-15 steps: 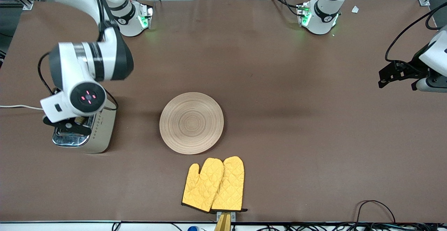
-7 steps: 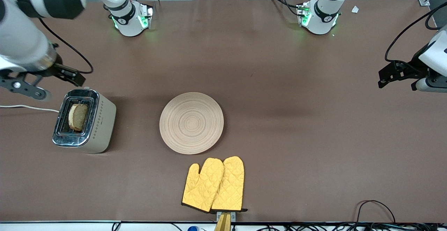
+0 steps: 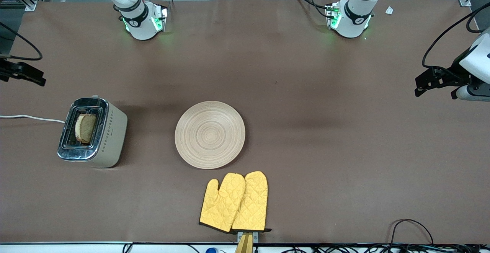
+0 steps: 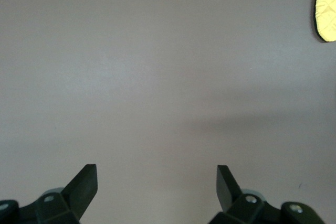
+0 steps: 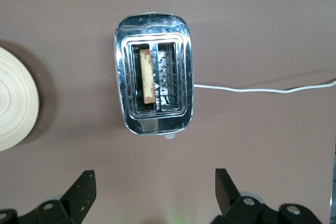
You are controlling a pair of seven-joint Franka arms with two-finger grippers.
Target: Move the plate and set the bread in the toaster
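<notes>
The toaster (image 3: 115,138) stands toward the right arm's end of the table. The bread (image 3: 85,128) stands in the slot nearer the plate, its top edge sticking up. The wooden plate (image 3: 209,134) lies bare at mid-table, beside the toaster. In the right wrist view the toaster (image 5: 155,74), the bread (image 5: 148,83) and the plate's rim (image 5: 13,98) show from above. My right gripper (image 3: 26,75) is open and empty, up over the table's edge at its own end; its wrist view (image 5: 155,190) shows its jaws wide apart. My left gripper (image 3: 425,84) waits open and empty over its end of the table, over bare cloth (image 4: 156,184).
A pair of yellow oven mitts (image 3: 234,202) lies nearer to the front camera than the plate; one corner shows in the left wrist view (image 4: 326,6). The toaster's white cord (image 3: 30,118) runs off the table's end. Black cables (image 3: 411,226) lie at the front edge.
My right arm has lifted off the toaster and swung up and out to the table's end. The bread stays in the slot. The left arm has not moved.
</notes>
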